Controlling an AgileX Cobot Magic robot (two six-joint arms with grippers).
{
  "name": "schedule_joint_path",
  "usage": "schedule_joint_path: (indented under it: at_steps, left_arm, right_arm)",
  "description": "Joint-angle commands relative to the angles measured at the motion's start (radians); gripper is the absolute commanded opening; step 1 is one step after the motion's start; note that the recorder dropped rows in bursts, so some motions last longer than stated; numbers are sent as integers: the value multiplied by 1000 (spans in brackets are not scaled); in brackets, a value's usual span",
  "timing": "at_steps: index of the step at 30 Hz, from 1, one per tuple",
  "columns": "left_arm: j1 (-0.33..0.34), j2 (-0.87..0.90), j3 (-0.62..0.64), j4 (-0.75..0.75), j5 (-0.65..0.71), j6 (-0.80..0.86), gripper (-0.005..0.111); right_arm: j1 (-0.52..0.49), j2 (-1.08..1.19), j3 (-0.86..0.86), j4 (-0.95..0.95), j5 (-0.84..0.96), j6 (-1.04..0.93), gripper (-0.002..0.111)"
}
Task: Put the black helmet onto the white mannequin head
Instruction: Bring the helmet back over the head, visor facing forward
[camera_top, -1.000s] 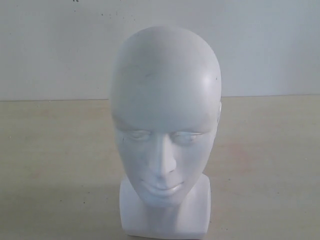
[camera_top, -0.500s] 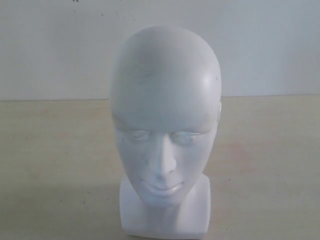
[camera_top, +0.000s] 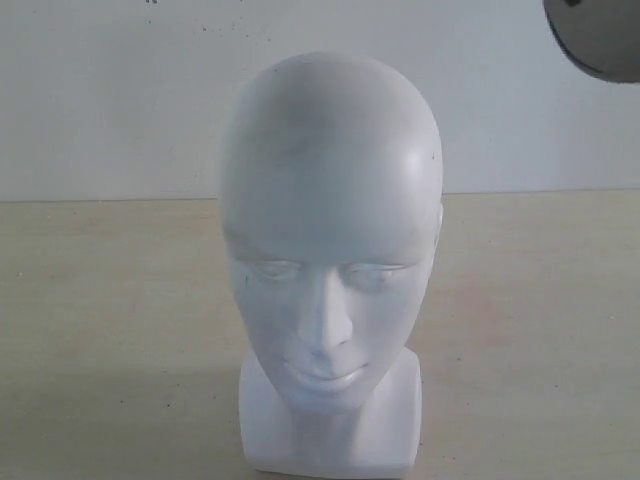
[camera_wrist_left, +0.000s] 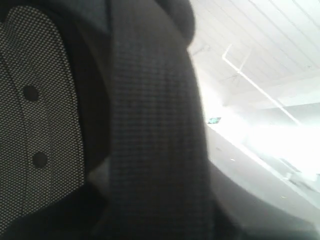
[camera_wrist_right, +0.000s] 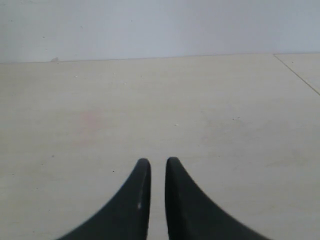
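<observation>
The head (camera_top: 330, 200) is showing plain white, the table (camera_top: 100, 300) pale beige, the helmet (camera_top: 603, 38) dark, its lining (camera_wrist_left: 42, 115) finely dotted.

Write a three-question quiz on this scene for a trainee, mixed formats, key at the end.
1. True or false: the black helmet already sits on the white mannequin head.
2. What does the right tool grip? A) a strap B) nothing C) the visor
3. Fill in: the head stands ____ on the table, face toward the exterior camera.
Key: 1 false; 2 B; 3 upright.
</observation>
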Motion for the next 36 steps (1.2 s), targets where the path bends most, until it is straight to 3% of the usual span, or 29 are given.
schedule_joint_path:
  at_steps: [1,7,19,36]
  left_arm:
    - [32,-13,43,-85,-151,30,4]
    - [86,-13,108,-114,-261,6,4]
    - [132,-13,204,-113,-261,-30,4]
    - [138,-7,216,-107,-261,-76,4]
  right_arm:
    - [-1,-3,-1,-1,-8,-1,12]
    - [-1,-3,-1,-1,-8,-1,12]
    - [-1,-3,-1,-1,-8,-1,12]
    - [-1,-3,-1,-1,-8,-1,12]
